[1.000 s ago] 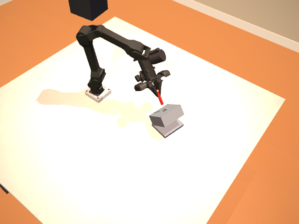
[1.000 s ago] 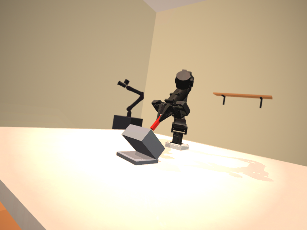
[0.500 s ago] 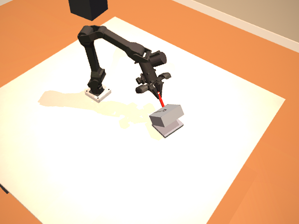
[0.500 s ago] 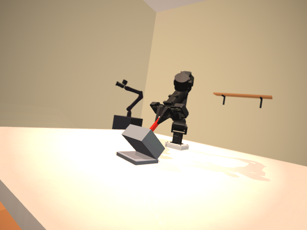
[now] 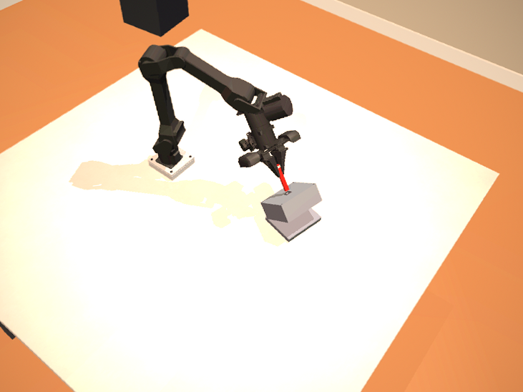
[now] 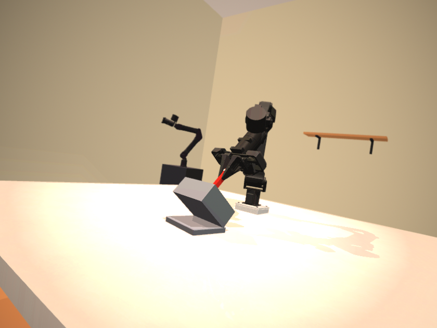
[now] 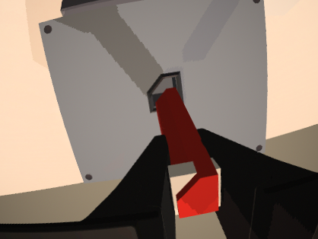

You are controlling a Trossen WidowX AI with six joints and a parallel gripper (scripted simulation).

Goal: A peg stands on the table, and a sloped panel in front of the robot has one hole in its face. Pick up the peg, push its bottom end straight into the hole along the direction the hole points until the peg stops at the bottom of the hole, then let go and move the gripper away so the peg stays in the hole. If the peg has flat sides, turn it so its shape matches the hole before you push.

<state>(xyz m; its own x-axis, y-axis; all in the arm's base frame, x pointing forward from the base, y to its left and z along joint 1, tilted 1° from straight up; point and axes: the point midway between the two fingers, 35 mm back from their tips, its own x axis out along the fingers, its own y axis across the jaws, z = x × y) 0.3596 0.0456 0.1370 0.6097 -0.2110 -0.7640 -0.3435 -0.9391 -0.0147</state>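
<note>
Pincer (image 7: pixel 189 163) grips red peg (image 7: pixel 177 122), tip entering hole (image 7: pixel 164 89)

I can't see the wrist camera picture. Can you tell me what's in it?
A red peg held between two black jaws has its far tip at the mouth of a dark hole in a gray panel. The panel fills most of the view, with pale table behind it.
</note>
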